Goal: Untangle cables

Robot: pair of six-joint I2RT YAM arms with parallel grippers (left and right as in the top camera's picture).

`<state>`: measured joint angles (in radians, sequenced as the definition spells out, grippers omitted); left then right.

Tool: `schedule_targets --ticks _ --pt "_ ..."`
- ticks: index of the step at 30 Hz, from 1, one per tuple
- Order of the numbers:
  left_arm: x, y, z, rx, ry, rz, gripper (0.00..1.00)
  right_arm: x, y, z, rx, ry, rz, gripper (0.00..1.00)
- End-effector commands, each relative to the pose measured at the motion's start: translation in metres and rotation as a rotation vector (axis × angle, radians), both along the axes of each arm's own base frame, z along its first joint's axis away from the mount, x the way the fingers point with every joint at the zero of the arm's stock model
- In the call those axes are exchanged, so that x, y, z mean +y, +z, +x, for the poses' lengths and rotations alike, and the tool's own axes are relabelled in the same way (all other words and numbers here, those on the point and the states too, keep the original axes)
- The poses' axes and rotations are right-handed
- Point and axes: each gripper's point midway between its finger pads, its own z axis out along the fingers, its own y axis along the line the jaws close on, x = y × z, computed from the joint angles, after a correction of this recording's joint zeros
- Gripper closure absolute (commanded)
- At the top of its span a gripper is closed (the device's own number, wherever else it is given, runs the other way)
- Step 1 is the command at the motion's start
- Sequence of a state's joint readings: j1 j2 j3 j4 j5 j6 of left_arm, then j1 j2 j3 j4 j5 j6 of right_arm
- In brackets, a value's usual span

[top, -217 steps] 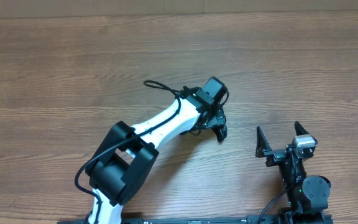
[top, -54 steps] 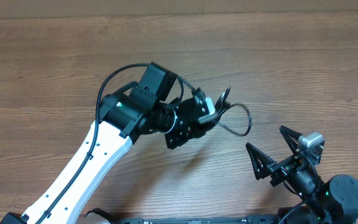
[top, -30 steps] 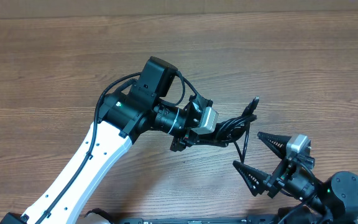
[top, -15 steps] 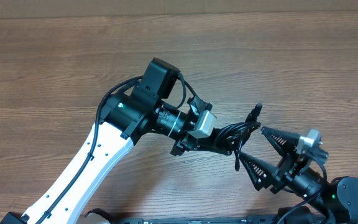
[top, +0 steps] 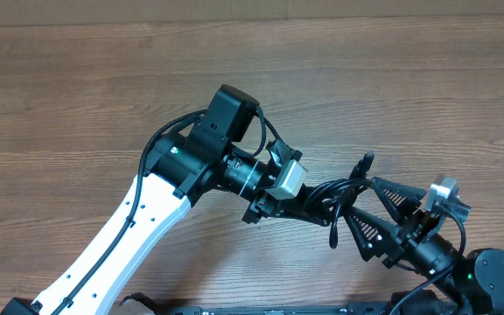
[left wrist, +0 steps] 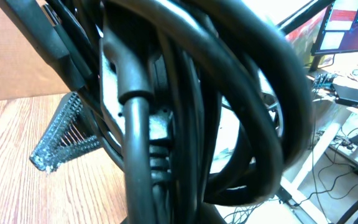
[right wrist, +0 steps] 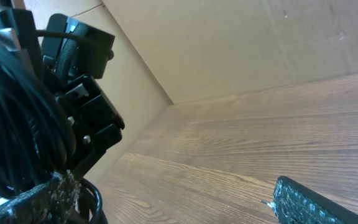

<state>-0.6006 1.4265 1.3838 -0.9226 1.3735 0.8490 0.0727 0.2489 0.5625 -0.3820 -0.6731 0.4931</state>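
The cables (top: 341, 194) are a knotted black bundle held above the table, with one plug (top: 366, 162) sticking up. My left gripper (top: 320, 203) is shut on the bundle. In the left wrist view the cables (left wrist: 185, 112) fill the frame and hide that gripper's fingers. My right gripper (top: 363, 199) is open wide. Its two fingertips sit on either side of the bundle's right end, and I cannot tell whether they touch it. In the right wrist view the cables (right wrist: 14, 118) hang at the far left, beside the left finger (right wrist: 39, 199) of the right gripper (right wrist: 173, 205).
The wooden table (top: 77, 105) stretches to the left and back. A cardboard wall (right wrist: 229, 43) stands behind it. The left arm's white link (top: 129, 236) crosses the front left. The right arm's base (top: 488, 280) is at the front right corner.
The left gripper has carried the bundle right and slightly toward the front. The right gripper has shifted up and slightly left, so its open fingers now flank the bundle's end.
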Motion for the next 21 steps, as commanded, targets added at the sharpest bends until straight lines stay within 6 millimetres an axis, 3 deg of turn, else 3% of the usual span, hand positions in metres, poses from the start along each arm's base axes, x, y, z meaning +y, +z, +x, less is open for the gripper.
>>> schedule_targets --ticks 1,3,8,21 --pt "0.004 0.021 -0.005 -0.070 -0.033 -0.097 0.96 0.004 0.008 -0.008 -0.068 0.039 -0.058 0.00" --pt "0.004 0.022 -0.002 -0.080 -0.026 -0.102 0.96 0.006 0.003 -0.010 -0.073 0.052 -0.085 0.00" --pt "0.003 0.020 -0.001 -0.088 -0.020 -0.095 0.96 0.016 0.014 -0.022 -0.139 0.141 -0.083 0.00" --pt "-0.011 0.020 -0.040 -0.069 -0.146 -0.101 0.96 0.006 0.013 -0.010 -0.087 0.051 -0.047 0.00"
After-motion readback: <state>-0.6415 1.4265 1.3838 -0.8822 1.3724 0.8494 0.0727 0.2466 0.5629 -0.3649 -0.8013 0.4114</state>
